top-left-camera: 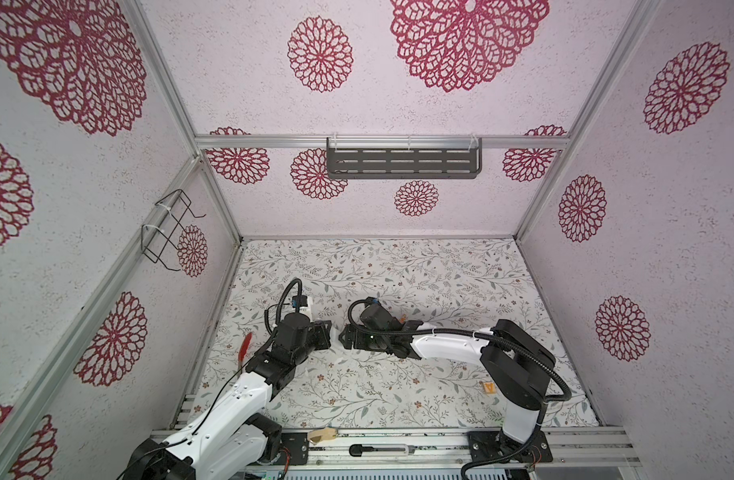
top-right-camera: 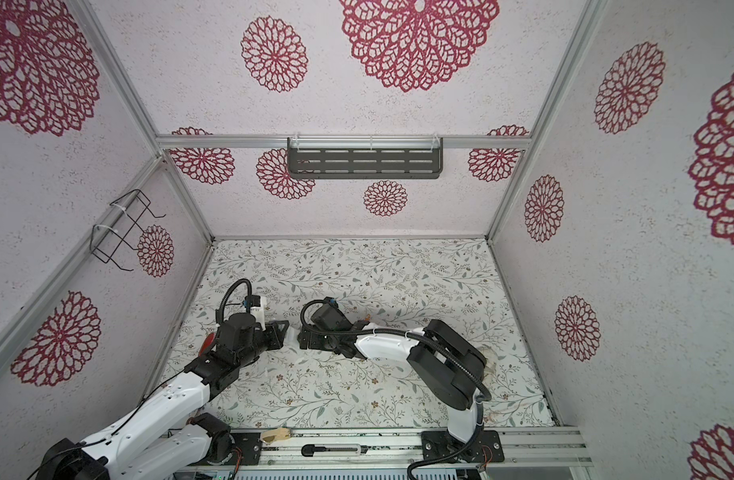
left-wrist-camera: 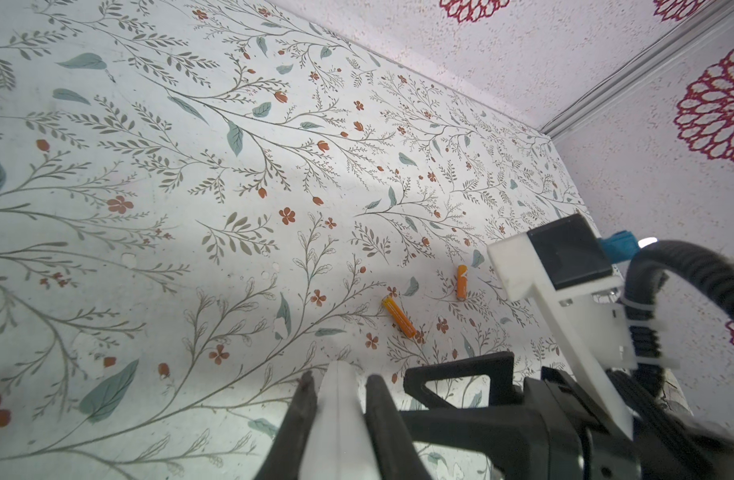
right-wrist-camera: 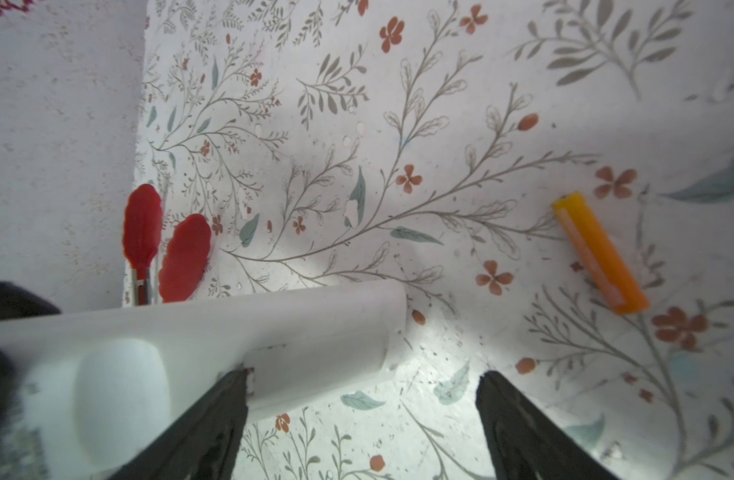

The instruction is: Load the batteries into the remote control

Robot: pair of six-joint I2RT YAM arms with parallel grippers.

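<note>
Both arms: white moulded shells, black joint housings.
Left arm (top-left-camera: 232, 399), at left end of rail (top-left-camera: 440, 442): rows of small dark screw holes in shell; thin black cable (top-left-camera: 220, 395) along it.
Right arm (top-left-camera: 444, 345), on black base plate (top-left-camera: 481, 453) at right end of rail: ribbed black conduit (top-left-camera: 452, 331) fixed with white zip ties; small green light (top-left-camera: 370, 337) near wrist.
Left gripper (left-wrist-camera: 340, 386), right gripper (right-wrist-camera: 363, 374): matte black tapered fingers.
Right arm's wrist camera mount (left-wrist-camera: 519, 266): white bracket, black block, blue plug (left-wrist-camera: 619, 246).
</note>
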